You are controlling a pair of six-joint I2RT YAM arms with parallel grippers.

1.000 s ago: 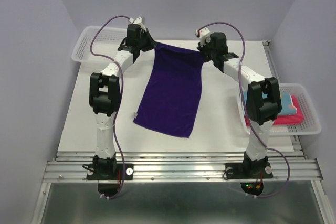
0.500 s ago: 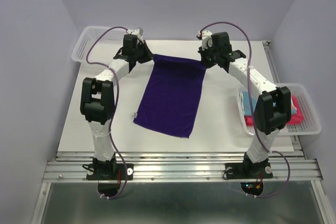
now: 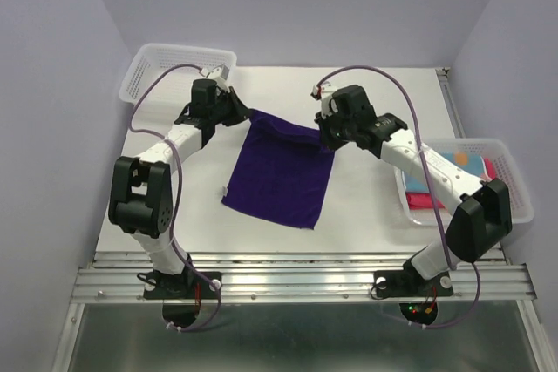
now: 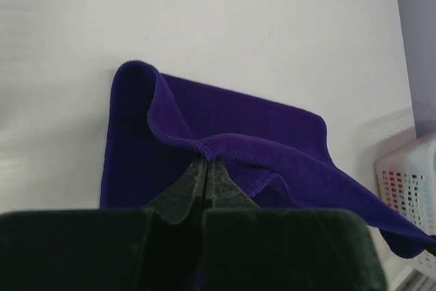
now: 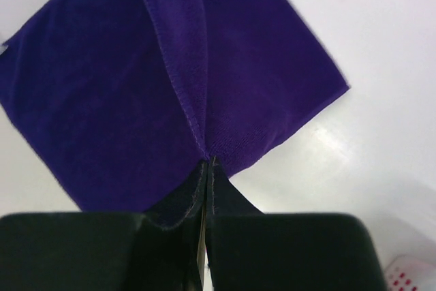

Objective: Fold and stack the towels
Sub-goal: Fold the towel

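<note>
A dark navy-purple towel (image 3: 283, 172) lies on the white table, its far edge lifted and carried toward the near edge. My left gripper (image 3: 245, 114) is shut on the towel's far left corner (image 4: 208, 146). My right gripper (image 3: 326, 138) is shut on its far right corner (image 5: 208, 148). In the left wrist view the held edge drapes over the flat part of the cloth below. In the right wrist view the towel (image 5: 136, 86) hangs from the pinched fingertips (image 5: 197, 182). Folded pink and light blue towels (image 3: 453, 172) rest in the right basket, partly hidden by my right arm.
A white mesh basket (image 3: 179, 65) stands at the far left corner of the table. Another white mesh basket (image 3: 510, 189) sits off the right edge. The table's metal rail (image 3: 296, 280) runs along the near edge by the arm bases.
Both grippers have come toward the near edge with the towel's far corners, and the right one has swung left. The towel's far part now folds over the rest.
</note>
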